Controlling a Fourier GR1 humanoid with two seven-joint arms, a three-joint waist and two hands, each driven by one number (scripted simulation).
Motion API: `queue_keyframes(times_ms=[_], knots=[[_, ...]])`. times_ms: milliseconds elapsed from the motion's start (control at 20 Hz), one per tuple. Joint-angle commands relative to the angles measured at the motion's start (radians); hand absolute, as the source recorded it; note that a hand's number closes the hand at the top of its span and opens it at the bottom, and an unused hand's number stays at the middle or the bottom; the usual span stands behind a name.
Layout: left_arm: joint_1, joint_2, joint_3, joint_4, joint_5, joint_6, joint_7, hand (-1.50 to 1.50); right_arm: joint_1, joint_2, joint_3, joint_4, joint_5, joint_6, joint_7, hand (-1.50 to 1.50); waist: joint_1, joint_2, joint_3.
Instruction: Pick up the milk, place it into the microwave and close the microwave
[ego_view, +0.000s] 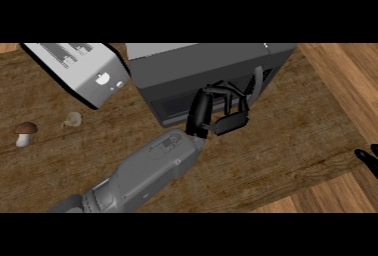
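Note:
The dark grey microwave (207, 62) stands at the back centre of the counter. Its door (77, 70) is shut or nearly shut. My left forearm comes in from the lower left, and my left hand (220, 111) is in front of the microwave's door. Its fingers are spread and loosely bent, with nothing showing between them. The milk is not visible in this view; the door behind the hand is dark and partly hidden. My right hand (367, 159) rests open at the right edge.
A brown-capped mushroom (24, 133) and a pale one (72, 119) sit on the wooden counter (295, 140) left of the arm, below the light grey box with the apple logo. The counter's edge runs diagonally at the right.

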Motion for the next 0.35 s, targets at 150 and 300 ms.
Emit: queue_keyframes(times_ms=[150, 300], knots=[[-0.053, 0.001, 0.058, 0.109, 0.042, 0.008, -0.014, 1.5, -0.006, -0.017, 0.0, -0.017, -0.023, 0.002, 0.014, -1.5, -0.011, 0.018, -0.001], [-0.05, 0.001, 0.052, 0.114, 0.051, 0.002, -0.028, 1.5, -0.007, -0.016, 0.007, -0.021, -0.028, 0.003, 0.017, -1.5, -0.009, 0.025, -0.001]])
